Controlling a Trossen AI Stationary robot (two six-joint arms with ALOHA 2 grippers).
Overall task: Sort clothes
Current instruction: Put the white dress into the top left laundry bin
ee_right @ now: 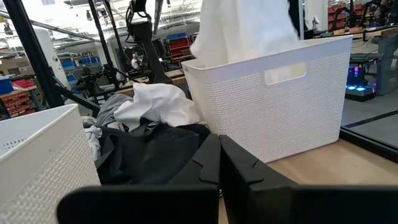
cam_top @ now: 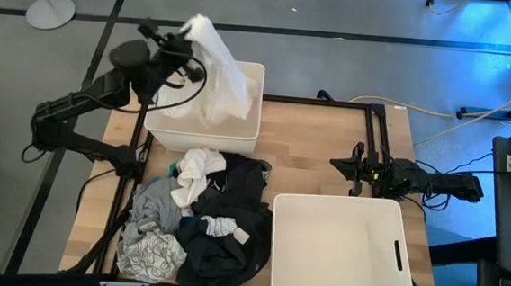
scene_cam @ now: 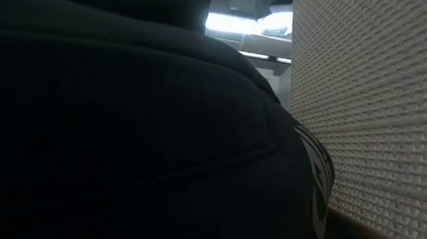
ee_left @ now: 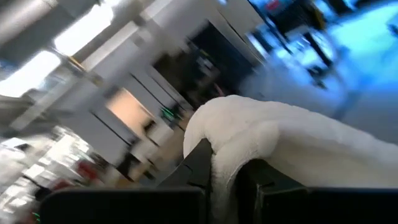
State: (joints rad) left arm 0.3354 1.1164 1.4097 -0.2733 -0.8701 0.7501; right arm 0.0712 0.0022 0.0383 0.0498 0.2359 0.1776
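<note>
Black garment [scene_cam: 115,124] against my low lens, left gripper [cam_top: 186,37] pinching white garment [cam_top: 217,73] above far bin [cam_top: 247,138] (right gripper [cam_top: 355,167] pressed together, idle).

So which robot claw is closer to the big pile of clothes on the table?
The right claw. The left claw is raised above the far bin, clamping a white garment. The right claw rests closer to the pile of clothes, shut, across the table.

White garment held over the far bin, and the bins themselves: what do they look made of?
White garment: soft, thick fabric, perhaps fleece or terry; it bulges in rounded folds where the left end effector pinches it, matte. Far bin and near bin: rigid white plastic by the look, walls moulded in a fine woven texture, with a cut-out handle slot.
</note>
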